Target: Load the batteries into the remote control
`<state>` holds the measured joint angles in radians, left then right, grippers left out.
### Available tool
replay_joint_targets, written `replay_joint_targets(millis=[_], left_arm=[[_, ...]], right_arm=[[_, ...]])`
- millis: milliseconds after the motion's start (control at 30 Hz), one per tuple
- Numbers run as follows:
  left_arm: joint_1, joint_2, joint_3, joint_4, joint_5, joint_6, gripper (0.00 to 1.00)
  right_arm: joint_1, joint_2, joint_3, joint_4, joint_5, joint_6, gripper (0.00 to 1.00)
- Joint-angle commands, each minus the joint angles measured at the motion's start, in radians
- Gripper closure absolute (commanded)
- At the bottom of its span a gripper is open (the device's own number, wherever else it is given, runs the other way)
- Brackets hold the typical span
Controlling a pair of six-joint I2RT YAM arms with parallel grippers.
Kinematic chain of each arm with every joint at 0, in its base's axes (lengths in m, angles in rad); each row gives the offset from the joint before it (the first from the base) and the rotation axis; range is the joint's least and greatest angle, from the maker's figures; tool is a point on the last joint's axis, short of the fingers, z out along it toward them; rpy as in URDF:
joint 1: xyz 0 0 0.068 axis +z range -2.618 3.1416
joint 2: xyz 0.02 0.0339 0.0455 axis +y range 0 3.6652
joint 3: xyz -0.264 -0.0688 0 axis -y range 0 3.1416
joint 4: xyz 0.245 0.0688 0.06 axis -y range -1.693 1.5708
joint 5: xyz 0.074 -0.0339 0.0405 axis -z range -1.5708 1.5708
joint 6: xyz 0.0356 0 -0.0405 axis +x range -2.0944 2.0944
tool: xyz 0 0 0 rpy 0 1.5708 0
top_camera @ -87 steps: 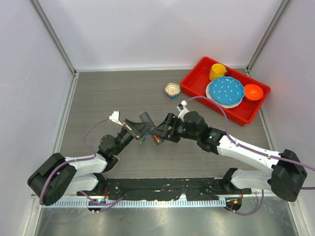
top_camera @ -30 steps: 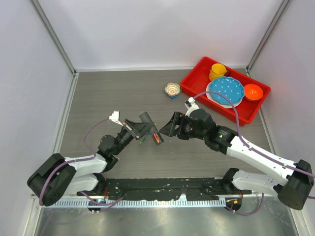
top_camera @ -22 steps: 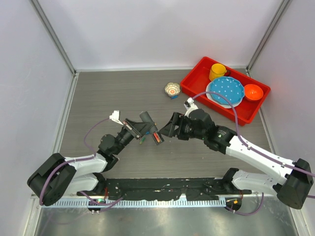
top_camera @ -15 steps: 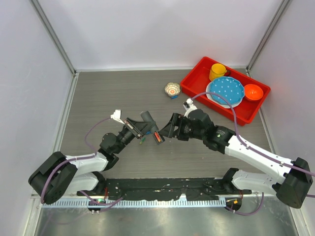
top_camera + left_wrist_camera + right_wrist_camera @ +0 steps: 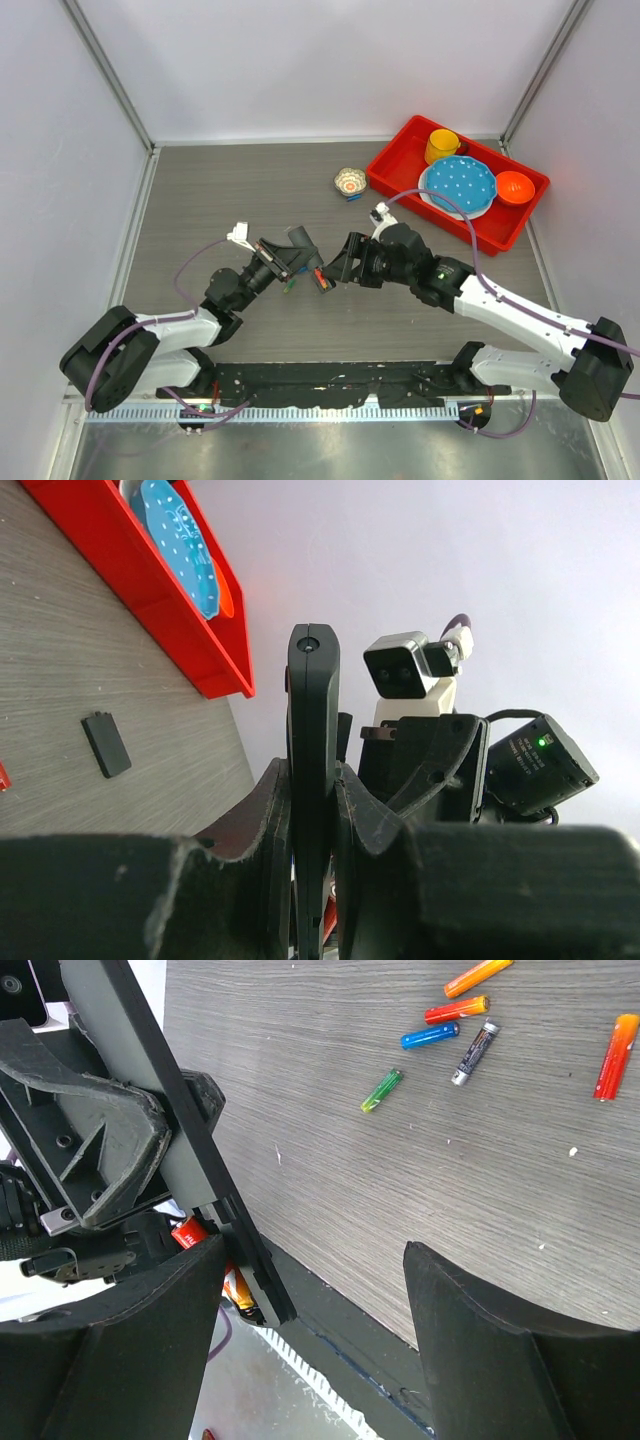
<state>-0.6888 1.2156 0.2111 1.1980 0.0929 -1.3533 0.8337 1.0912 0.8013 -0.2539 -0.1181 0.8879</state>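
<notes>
**A:** Remote control (image 5: 313, 710), location?
**B:** Clear of the table (image 5: 400, 1210), pinched edge-on by left gripper (image 5: 293, 258). Long axis slants across the right wrist view. Red battery (image 5: 188, 1232) apparently in the recess, low end.
**A:** Right gripper (image 5: 338, 270)?
**B:** Fingers spread, empty, just beside the remote control. Loose batteries (image 5: 456, 1009) lie flat beyond its fingertips, green battery (image 5: 381, 1090) nearest. Right arm better placed to fetch one.

- You are working on a grey wood-grain surface (image 5: 220, 190).
- A red tray (image 5: 392, 183) sits at your far right, with a small patterned cup (image 5: 348, 181) just beside it.
- Lying flat and close together: orange battery (image 5: 478, 977), red battery (image 5: 456, 1009), blue battery (image 5: 430, 1035), grey battery (image 5: 475, 1053), green battery (image 5: 381, 1090).
- An orange-red battery (image 5: 614, 1043) lies near them.
- A flat black piece (image 5: 106, 744) lies alone.
</notes>
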Motion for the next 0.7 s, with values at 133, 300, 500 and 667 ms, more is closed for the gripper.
replay_joint_targets(millis=[133,300,500,667], left_arm=[[-0.005,-0.008,0.042,0.031,0.014,0.003,1.0],[-0.005,-0.014,0.03,0.023,0.013,0.008,1.0],[-0.005,-0.016,0.02,0.023,0.008,0.01,1.0],[-0.005,-0.016,0.016,0.025,0.008,0.011,1.0]], right_arm=[[-0.002,0.006,-0.005,0.036,-0.009,-0.017,0.23],[-0.002,-0.016,0.015,0.018,0.023,-0.018,0.23],[-0.002,-0.028,0.045,-0.007,0.034,-0.021,0.23],[-0.002,-0.04,0.061,-0.021,0.046,-0.023,0.23]])
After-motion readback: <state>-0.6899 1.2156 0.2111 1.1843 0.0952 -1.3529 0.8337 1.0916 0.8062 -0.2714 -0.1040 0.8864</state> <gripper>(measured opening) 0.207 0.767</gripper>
